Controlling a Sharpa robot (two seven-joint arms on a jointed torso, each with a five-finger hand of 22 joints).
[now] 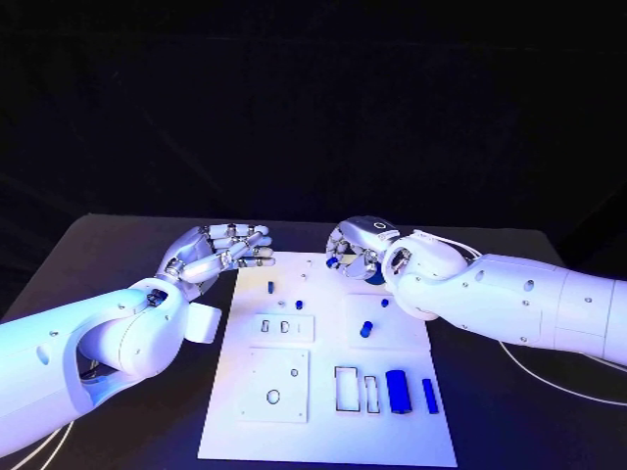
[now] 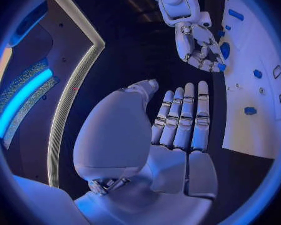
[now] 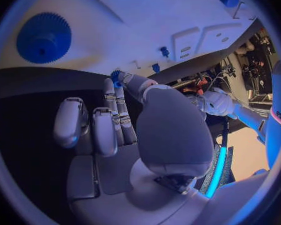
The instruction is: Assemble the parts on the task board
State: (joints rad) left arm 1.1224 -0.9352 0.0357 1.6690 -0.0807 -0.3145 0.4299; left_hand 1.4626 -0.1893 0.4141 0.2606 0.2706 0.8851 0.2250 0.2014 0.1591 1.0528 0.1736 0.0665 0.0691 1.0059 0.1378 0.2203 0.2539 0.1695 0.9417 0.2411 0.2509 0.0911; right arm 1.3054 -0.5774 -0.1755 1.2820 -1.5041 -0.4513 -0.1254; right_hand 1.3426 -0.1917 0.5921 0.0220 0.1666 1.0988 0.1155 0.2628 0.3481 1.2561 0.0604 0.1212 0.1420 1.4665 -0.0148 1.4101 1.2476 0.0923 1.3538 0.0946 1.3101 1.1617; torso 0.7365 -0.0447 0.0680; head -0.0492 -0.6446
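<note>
On the black table (image 1: 116, 245) the white task board (image 1: 328, 392) is laid lengthwise, running from near to far in the middle. Several recessed slots are cut into it: near its right side, a blue cylinder (image 1: 396, 384) and a slimmer blue bar (image 1: 429, 395) are set beside an open rectangular slot (image 1: 348, 389). Smaller blue parts (pegs, mostly) are scattered toward the far end, such as one blue peg (image 1: 270, 288). At the far left corner the left hand (image 1: 217, 252) is held with its fingers apart and nothing in them. At the far right corner the right hand (image 1: 359, 251) is held with a small blue part (image 3: 115, 77) pinched at its fingertips.
</note>
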